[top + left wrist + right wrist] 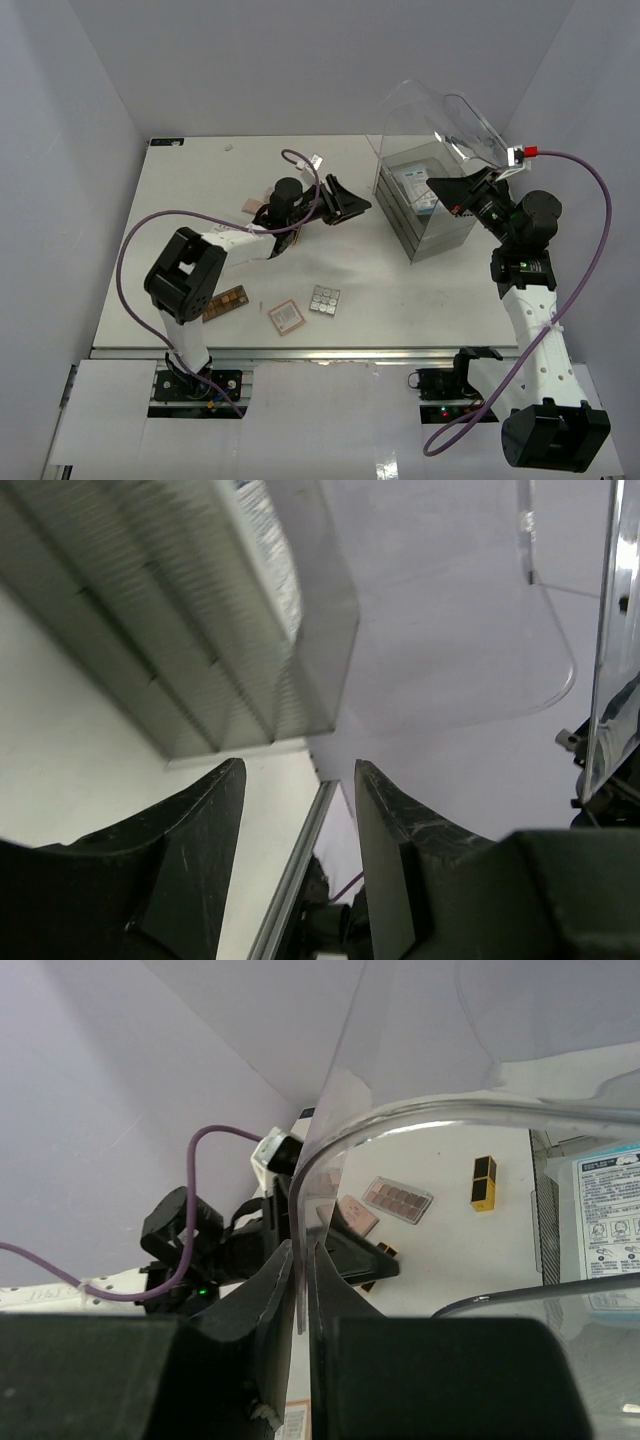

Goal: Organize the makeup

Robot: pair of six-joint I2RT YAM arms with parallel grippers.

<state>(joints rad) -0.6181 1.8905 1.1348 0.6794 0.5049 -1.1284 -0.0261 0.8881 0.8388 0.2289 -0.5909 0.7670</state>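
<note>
My right gripper [445,190] [303,1255] is shut on the edge of the clear domed lid [450,120] [420,1120], holding it raised over the clear box [425,215]. A white-blue packet [420,190] [610,1220] lies inside the box. My left gripper [350,205] [300,810] hovers open just left of the box with nothing between its fingers. On the table lie a brown palette [225,303], a pinkish square compact [286,316] and a silvery grid palette [324,299]. The right wrist view shows a pink pan palette [398,1199] and a small dark-gold piece [483,1182].
The box's ribbed wall [200,630] fills the upper left of the left wrist view, close ahead of the fingers. Another pink item [250,207] lies partly hidden behind the left arm. White walls enclose the table on three sides.
</note>
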